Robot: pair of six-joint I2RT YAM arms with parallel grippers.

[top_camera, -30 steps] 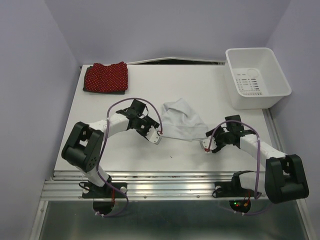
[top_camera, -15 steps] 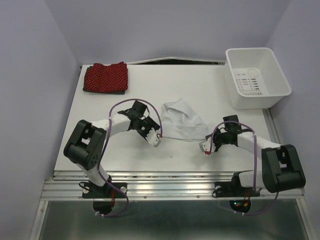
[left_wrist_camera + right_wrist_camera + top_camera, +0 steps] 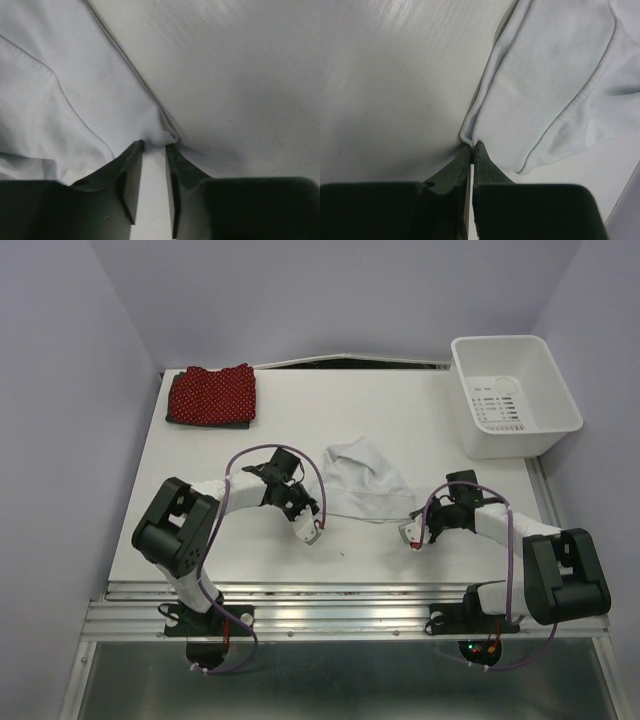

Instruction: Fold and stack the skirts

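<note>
The white skirt (image 3: 360, 478) lies spread mid-table, its hem toward me. My left gripper (image 3: 313, 531) is at the skirt's near left corner. In the left wrist view its jaws (image 3: 154, 146) stand narrow, with a pucker of white skirt (image 3: 75, 90) pinched between the tips. My right gripper (image 3: 411, 536) sits at the near right corner. Its jaws (image 3: 472, 146) are shut on the folded edge of the white skirt (image 3: 555, 75). The red dotted skirt (image 3: 211, 393) lies folded at the far left on a dark skirt (image 3: 205, 423), of which only an edge shows.
A white plastic bin (image 3: 515, 430) stands at the far right corner. The table's near edge (image 3: 330, 585) runs well behind both grippers. Purple walls close in on the left and right.
My right gripper has closed on the skirt's near right corner. My left gripper has slid a little toward me and narrowed onto the near left corner.
</note>
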